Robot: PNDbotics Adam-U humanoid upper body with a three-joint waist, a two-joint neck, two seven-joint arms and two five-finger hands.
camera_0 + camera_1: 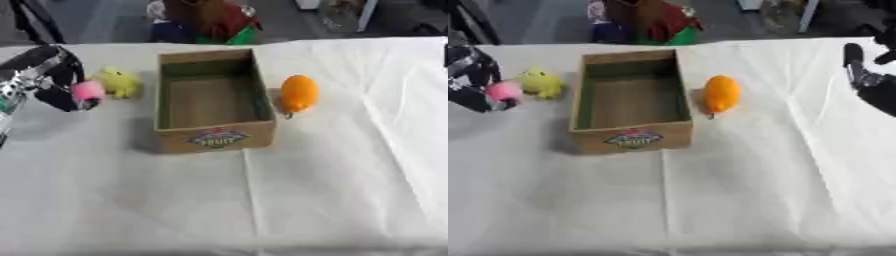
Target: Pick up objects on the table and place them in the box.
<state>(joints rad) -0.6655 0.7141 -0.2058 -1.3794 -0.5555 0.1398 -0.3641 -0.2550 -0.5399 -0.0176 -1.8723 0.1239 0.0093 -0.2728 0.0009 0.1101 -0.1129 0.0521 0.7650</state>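
Note:
An open cardboard box (pixel 213 138) with a fruit label on its front stands mid-table, nothing visible inside. My left hand (pixel 54 82) hovers to the box's left, its fingers curled round a small pink object (pixel 87 90). Just behind that, a yellow-green toy (pixel 118 81) lies on the cloth. An orange fruit-shaped object (pixel 298 93) rests just right of the box. My right hand (pixel 866 75) shows at the right edge in the right eye view, away from the objects, fingers pointing up and relaxed.
A white cloth (pixel 332 190) covers the table, with wide bare room in front of and right of the box. Coloured items (pixel 206 20) sit beyond the table's far edge.

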